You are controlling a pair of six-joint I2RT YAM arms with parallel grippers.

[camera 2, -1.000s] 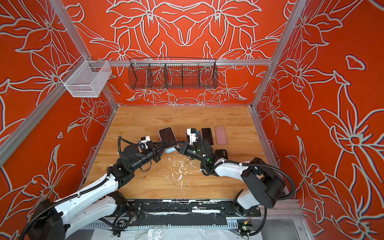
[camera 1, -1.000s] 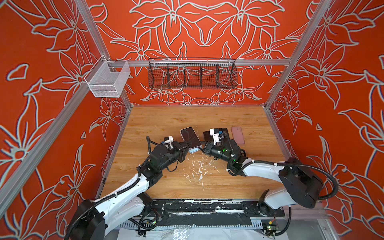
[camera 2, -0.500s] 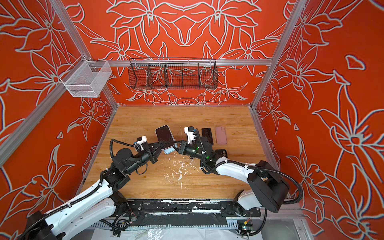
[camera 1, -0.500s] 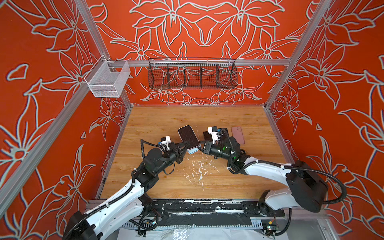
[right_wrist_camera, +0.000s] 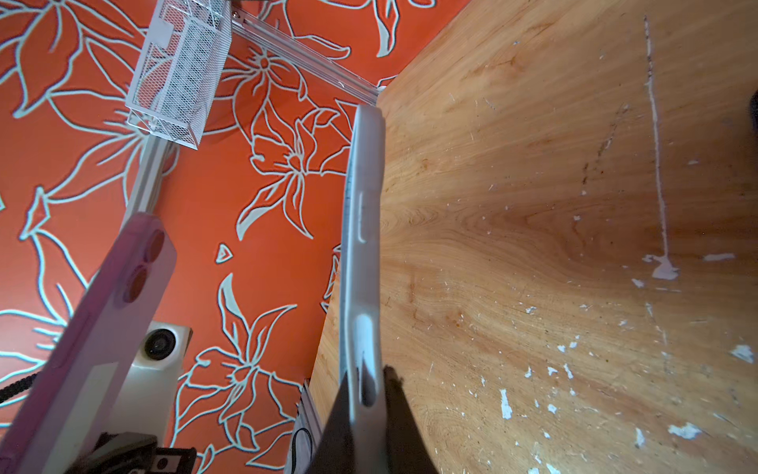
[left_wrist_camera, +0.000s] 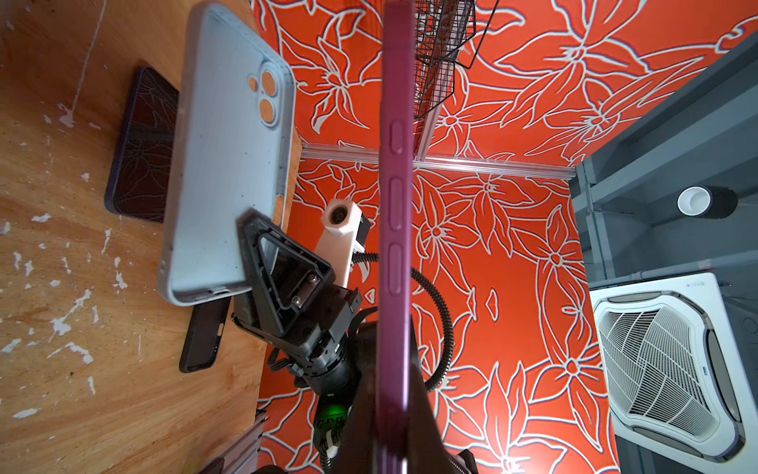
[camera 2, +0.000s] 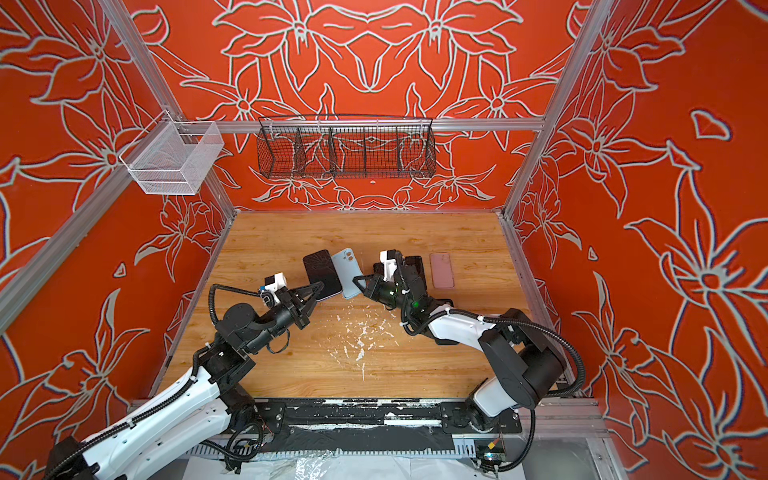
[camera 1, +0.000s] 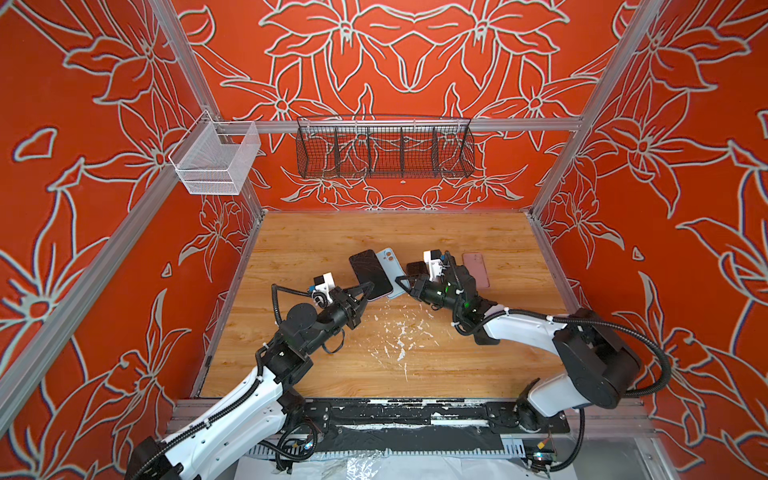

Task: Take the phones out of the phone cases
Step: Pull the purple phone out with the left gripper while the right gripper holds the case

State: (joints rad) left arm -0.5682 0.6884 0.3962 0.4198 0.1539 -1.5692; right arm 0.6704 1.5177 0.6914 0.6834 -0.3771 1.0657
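Observation:
The phone (camera 1: 369,272) (camera 2: 321,272), dark screen with a purple rim, is held above the table, with my left gripper (camera 1: 370,287) (camera 2: 319,286) shut on its lower end. In the left wrist view its purple edge (left_wrist_camera: 396,197) runs straight out of the gripper (left_wrist_camera: 393,410). The light blue phone case (camera 1: 391,266) (camera 2: 347,270) stands free just right of the phone, and its inside is empty (left_wrist_camera: 229,164). My right gripper (camera 1: 402,283) (camera 2: 356,279) (right_wrist_camera: 367,381) is shut on the case's lower edge (right_wrist_camera: 363,246). Phone and case are apart.
A pink phone (camera 1: 476,270) (camera 2: 441,270) lies flat at the right. A dark phone (left_wrist_camera: 143,143) and a black case (left_wrist_camera: 205,336) lie on the table under my right arm. A black wire basket (camera 1: 384,147) and a white mesh basket (camera 1: 214,162) hang on the walls. White flecks mark the wooden table (camera 1: 399,345).
The phone has drawn a little to the left with my left gripper. The blue case, earlier only an edge by the phone's lower end, now stands beside it in full view.

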